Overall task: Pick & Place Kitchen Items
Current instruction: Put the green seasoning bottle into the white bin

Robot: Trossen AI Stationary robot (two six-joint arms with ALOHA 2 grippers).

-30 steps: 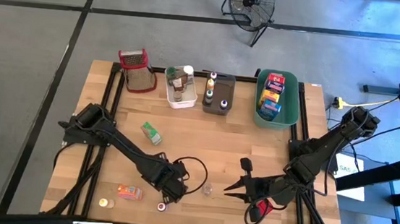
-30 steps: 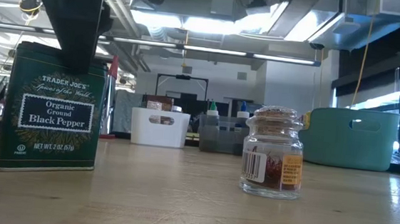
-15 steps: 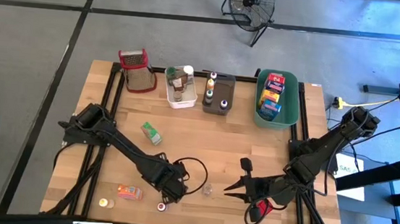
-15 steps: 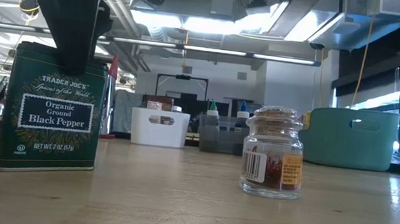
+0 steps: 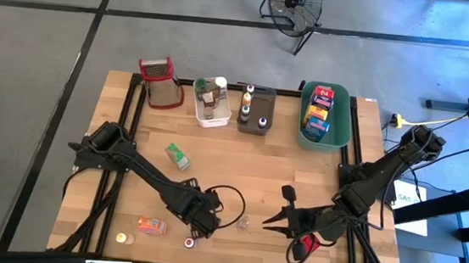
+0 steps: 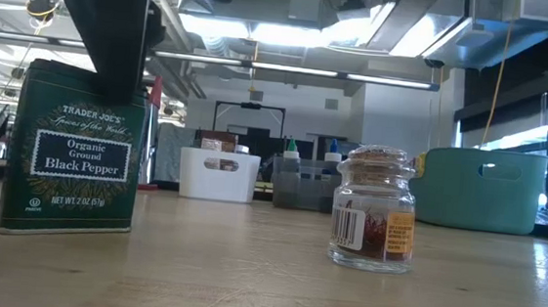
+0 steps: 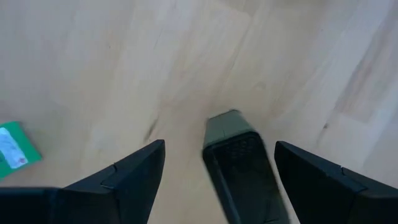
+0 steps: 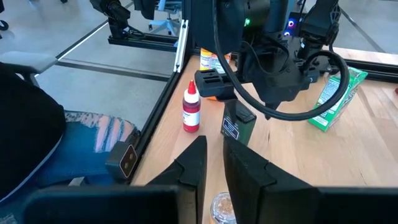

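Here, on the wooden counter [image 5: 248, 167], the left gripper [image 5: 206, 223] sits near 6 o'clock, its fingers [image 7: 130, 177] spread wide on either side of the dark green black pepper tin [image 6: 70, 150], which stands upright on the wood between them; no finger is seen pressing its sides. Toward 7 o'clock lie an orange box [image 5: 152, 225], a yellow-capped bottle [image 5: 125, 239] and a red-capped bottle [image 5: 190, 243], with a green box [image 5: 178, 155] lying toward 9 o'clock. Just beside the tin, at 6 o'clock, stands a small cork-topped glass jar [image 6: 374, 209]. The right gripper [image 5: 273, 219] hangs high at about 5 o'clock, pointing at the jar, its fingers [image 8: 193, 163] nearly closed on nothing. Along the 12 o'clock edge stand a red-topped grater [image 5: 159, 81], a white tub [image 5: 210, 117], a grey tub [image 5: 254, 123] and a green tub [image 5: 344, 120] holding colourful boxes.
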